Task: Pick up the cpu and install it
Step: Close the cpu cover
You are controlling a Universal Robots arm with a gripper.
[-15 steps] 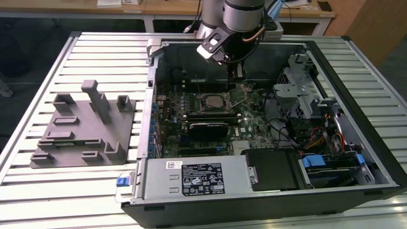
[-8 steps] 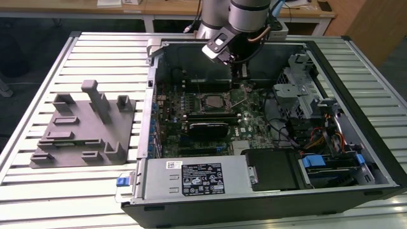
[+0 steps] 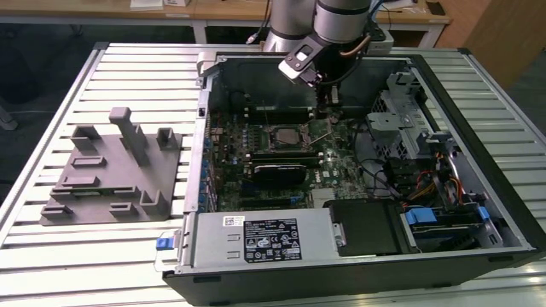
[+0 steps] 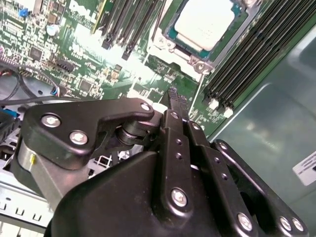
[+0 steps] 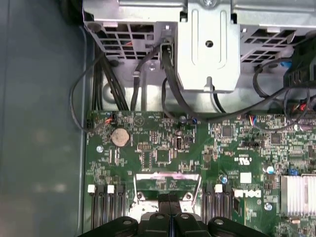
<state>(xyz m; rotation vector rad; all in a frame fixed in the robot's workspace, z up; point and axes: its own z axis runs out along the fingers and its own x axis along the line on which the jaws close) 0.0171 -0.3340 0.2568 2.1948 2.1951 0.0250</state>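
The cpu, a small square chip with a pale silver top, lies flat in the motherboard socket, with a metal frame around it. In the exterior view the socket sits in the middle of the green motherboard inside the open computer case. My gripper hangs low over the board, just to the exterior view's right of the socket. In both wrist views its black fingers are pressed together, with nothing visible between them. The gripper's tip stands at the shiny socket frame.
A grey moulded fixture with upright blocks lies on the slatted table at the exterior view's left. Inside the case are a black card, a power supply, a metal drive cage and loose cables. Memory slots flank the socket.
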